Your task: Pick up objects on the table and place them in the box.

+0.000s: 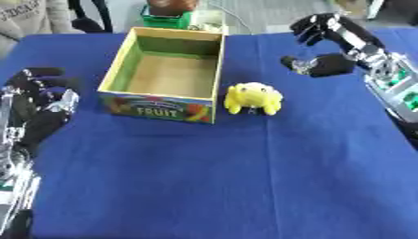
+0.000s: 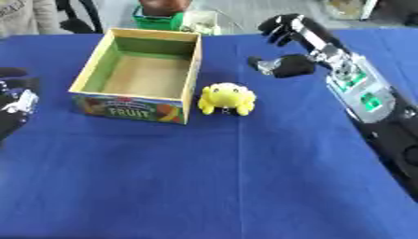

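A yellow plush toy sits on the blue table, right beside the front right corner of an open cardboard box with "FRUIT" printed on its front. The inside of the box shows bare. My right hand hovers up and to the right of the toy, open, fingers spread and thumb pointing left, with nothing in it. My left hand hovers at the left edge, left of the box, with relaxed fingers holding nothing.
The blue cloth covers the whole table. Behind the box, past the far edge, stands a green container with a brown thing on it. A person's sleeve shows at the far left.
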You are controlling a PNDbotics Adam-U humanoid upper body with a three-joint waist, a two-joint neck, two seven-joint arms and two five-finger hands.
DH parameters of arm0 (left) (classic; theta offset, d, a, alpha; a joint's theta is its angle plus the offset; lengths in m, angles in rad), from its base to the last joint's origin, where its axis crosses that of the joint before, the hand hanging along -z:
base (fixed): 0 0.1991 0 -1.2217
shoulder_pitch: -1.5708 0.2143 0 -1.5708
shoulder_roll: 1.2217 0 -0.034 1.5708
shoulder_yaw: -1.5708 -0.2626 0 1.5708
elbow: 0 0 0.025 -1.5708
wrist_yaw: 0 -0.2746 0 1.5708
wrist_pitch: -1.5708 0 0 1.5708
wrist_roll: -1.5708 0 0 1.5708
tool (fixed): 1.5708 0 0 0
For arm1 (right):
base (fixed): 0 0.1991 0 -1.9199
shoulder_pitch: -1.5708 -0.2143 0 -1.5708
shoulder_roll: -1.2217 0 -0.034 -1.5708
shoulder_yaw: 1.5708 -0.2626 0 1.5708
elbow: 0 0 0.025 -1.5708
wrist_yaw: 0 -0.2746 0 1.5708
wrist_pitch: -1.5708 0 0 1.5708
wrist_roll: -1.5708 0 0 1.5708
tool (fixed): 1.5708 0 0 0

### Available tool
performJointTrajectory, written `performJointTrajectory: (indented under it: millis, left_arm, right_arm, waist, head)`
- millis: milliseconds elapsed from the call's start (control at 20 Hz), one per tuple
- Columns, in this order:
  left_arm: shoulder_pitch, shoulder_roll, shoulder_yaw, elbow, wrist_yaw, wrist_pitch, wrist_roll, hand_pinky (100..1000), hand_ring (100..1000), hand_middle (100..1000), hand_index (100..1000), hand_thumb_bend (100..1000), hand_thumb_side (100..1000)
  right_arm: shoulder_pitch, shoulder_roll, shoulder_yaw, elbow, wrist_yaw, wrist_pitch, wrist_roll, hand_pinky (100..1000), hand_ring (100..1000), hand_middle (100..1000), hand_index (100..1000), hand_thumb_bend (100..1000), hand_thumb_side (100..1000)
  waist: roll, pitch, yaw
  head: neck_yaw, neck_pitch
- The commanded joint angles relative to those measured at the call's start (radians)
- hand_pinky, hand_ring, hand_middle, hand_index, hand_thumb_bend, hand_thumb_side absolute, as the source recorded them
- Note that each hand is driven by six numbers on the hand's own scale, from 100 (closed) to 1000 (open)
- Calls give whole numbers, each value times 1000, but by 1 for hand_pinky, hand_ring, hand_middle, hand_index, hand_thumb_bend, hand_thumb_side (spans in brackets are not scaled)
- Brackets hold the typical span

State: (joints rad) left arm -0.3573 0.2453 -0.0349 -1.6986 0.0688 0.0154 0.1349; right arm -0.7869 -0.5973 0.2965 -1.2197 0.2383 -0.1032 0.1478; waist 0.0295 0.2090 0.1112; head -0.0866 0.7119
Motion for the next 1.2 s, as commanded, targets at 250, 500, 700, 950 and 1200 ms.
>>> performJointTrajectory:
  millis: [250, 500, 700, 950, 1200]
  left_arm:
    - [-6, 5, -4, -8, -7, -2, -9, 505, 636, 625, 623, 332, 100]
    - [-5, 4, -5, -7, -7, -2, -11, 504, 636, 624, 623, 331, 100]
    - [-4, 2, -5, -5, -6, -1, -11, 504, 636, 624, 623, 331, 100]
    - [-4, 1, -5, -4, -6, -2, -12, 504, 636, 624, 623, 330, 100]
    - [-4, 1, -5, -3, -6, -2, -11, 503, 636, 624, 623, 330, 100]
  right_arm:
    - [-60, 54, -9, 122, 82, -31, 22, 700, 711, 700, 799, 430, 338]
    - [-77, 96, -9, 194, 122, -53, 31, 698, 707, 696, 792, 417, 353]
    - [-77, 112, -1, 214, 138, -70, 51, 700, 710, 697, 793, 417, 364]
    - [-75, 118, 12, 216, 149, -80, 95, 704, 718, 702, 795, 417, 381]
    - [-74, 116, 25, 196, 161, -90, 137, 707, 725, 707, 798, 425, 390]
  waist:
    - [0, -23, 6]
    - [4, -25, 11]
    - [4, -25, 11]
    - [5, -25, 10]
    - [6, -25, 8]
  head:
    - [-8, 7]
    - [-13, 9]
    - [-14, 10]
    - [-14, 12]
    - [-15, 12]
